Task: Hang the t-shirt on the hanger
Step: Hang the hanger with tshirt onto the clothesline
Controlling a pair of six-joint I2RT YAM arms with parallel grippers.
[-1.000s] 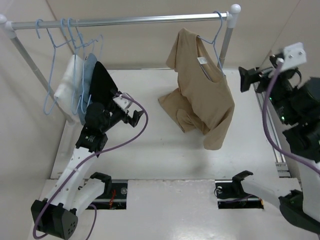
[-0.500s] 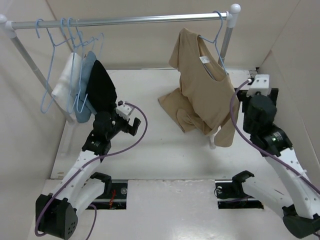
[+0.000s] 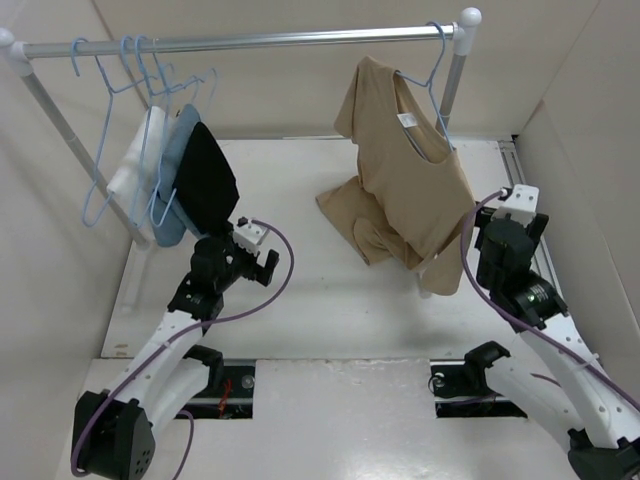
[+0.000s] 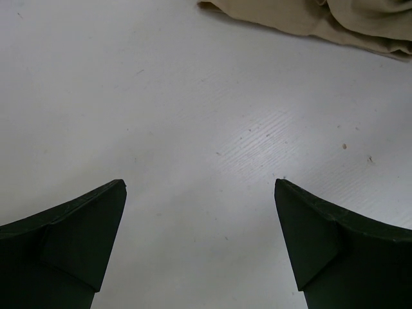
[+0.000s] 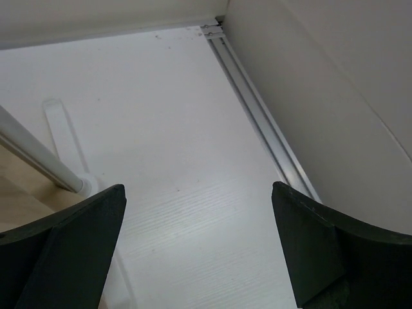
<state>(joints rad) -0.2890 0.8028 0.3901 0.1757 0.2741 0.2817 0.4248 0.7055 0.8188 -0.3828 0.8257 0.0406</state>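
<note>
The tan t-shirt [image 3: 405, 190] hangs on the light-blue wire hanger [image 3: 432, 100], whose hook is over the rail beside the right post. The shirt hangs crooked, with its lower part bunched and resting on the table. My left gripper [image 3: 268, 262] is open and empty, low over the table left of the shirt. In the left wrist view [image 4: 199, 187] the shirt's hem [image 4: 335, 19] lies ahead of it. My right gripper [image 3: 515, 212] is open and empty, just right of the shirt. The right wrist view [image 5: 198, 187] shows bare table between its fingers and a sliver of shirt [image 5: 13, 206].
A metal rail [image 3: 250, 42] spans the back, with several blue hangers carrying white, light blue and black garments [image 3: 180, 175] at its left end. The rack's right post [image 5: 38, 161] and foot stand left of my right gripper. A wall track [image 5: 257, 116] runs along the right side.
My right arm has come down from high at the right to mid-height beside the shirt's right side. My left arm has drawn back a little toward the near edge. The shirt still hangs.
</note>
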